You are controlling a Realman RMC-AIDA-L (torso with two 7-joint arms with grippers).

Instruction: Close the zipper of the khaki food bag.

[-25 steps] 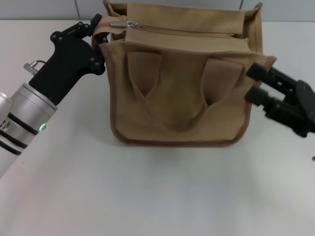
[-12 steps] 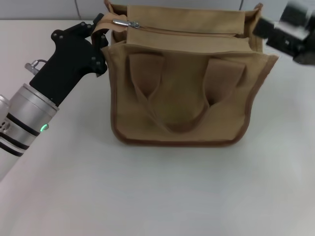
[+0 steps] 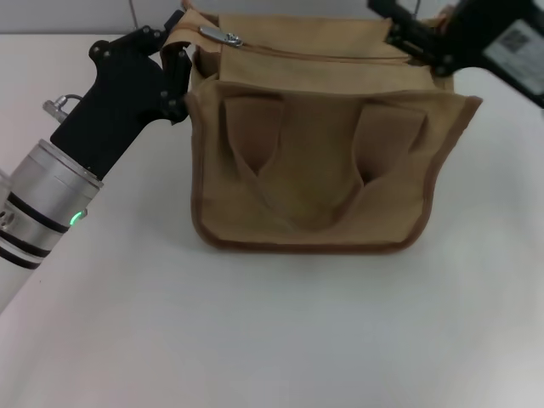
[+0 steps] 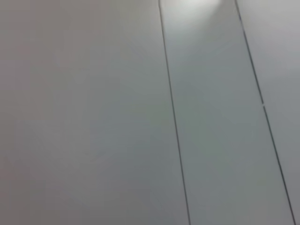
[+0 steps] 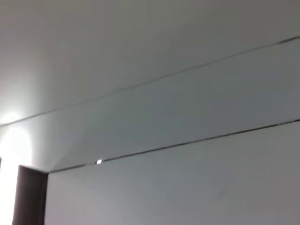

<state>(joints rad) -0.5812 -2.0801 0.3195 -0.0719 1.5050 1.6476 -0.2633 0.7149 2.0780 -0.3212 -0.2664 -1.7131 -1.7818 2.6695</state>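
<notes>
The khaki food bag (image 3: 310, 170) stands on the white table, its front handles facing me. Its zipper (image 3: 323, 56) runs along the top, with the silver slider (image 3: 219, 36) at the left end. My left gripper (image 3: 177, 66) is at the bag's upper left corner, its fingers closed on the zipper's end tab just left of the slider. My right gripper (image 3: 388, 24) hovers over the bag's top right end, above the zipper line, with its fingers apart and nothing in them. Both wrist views show only grey wall panels.
The white table (image 3: 280, 340) spreads out in front of the bag. A grey tiled wall (image 3: 85, 15) stands behind it. The left arm's silver forearm (image 3: 42, 204) reaches in across the table's left side.
My right gripper has risen from beside the bag's right side and swung up over its top right end. The left gripper has taken hold; the bag has shifted slightly.
</notes>
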